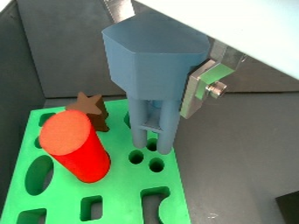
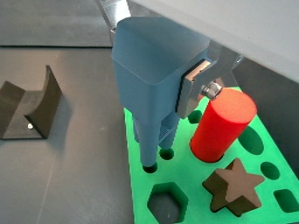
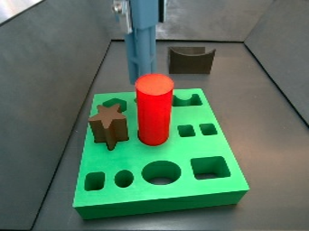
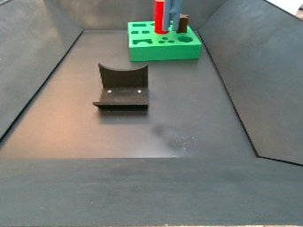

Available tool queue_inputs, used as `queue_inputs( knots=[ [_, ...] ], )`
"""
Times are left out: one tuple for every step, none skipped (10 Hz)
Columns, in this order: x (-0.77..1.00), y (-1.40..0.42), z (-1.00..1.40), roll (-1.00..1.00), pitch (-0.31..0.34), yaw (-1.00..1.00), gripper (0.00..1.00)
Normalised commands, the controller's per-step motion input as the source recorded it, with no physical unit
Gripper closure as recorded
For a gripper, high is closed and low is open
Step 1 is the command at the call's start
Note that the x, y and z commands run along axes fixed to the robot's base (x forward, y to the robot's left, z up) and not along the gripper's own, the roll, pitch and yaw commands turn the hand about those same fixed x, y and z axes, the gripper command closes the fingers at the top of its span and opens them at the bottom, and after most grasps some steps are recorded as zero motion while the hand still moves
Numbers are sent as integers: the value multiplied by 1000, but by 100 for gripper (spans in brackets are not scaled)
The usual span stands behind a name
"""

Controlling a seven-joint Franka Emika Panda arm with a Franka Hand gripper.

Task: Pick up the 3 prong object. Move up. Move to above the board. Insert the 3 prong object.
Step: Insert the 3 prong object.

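now the tool (image 2: 176,83) pinches the 3 prong object (image 2: 152,79) (prongs still above holes) over the board (image 2: 263,153).

Matte blue-grey 3 prong object (image 2: 152,79) in the silver-fingered gripper (image 2: 187,86) at upper centre. Bright green board (image 3: 157,180) below, carrying a glossy red cylinder (image 3: 154,108) and dark brown star block (image 3: 107,124). Dark grey floor.

Matt blue-grey plastic for the 3 prong object (image 2: 155,74), pinched by the gripper (image 1: 176,87) with shiny silver metal fingers (image 1: 208,83) above the board (image 3: 182,185): smooth bright green plastic. Glossy red cylinder (image 3: 154,110). Dull brown star (image 2: 235,185). Dark, matt floor (image 4: 154,124).
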Motion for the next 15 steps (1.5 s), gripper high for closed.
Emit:
queue_inputs(
  knots=[
    [37,-100,-277,70,-29,-34,100],
    [46,-91,-180,26,-26,-123,100],
    [3,-49,-86,0,-11,-123,100],
    [0,0,0,0,0,-29,100],
    [54,-40,0,0,0,0,100],
    [251,-74,-320,24,-51,0,100],
    [197,0,-263,33,-19,0,100],
    [69,0,-106,0,0,0,100],
    [57,0,-151,13,0,0,100],
    [0,0,-129,36,0,0,100],
    [0,0,-114,34,0,0,100],
    [23,0,-143,57,0,0,100],
    [100,0,-111,0,-4,0,100],
    [246,0,-197,0,-36,0,100],
    [117,0,-131,0,-31,0,100]
  ],
)
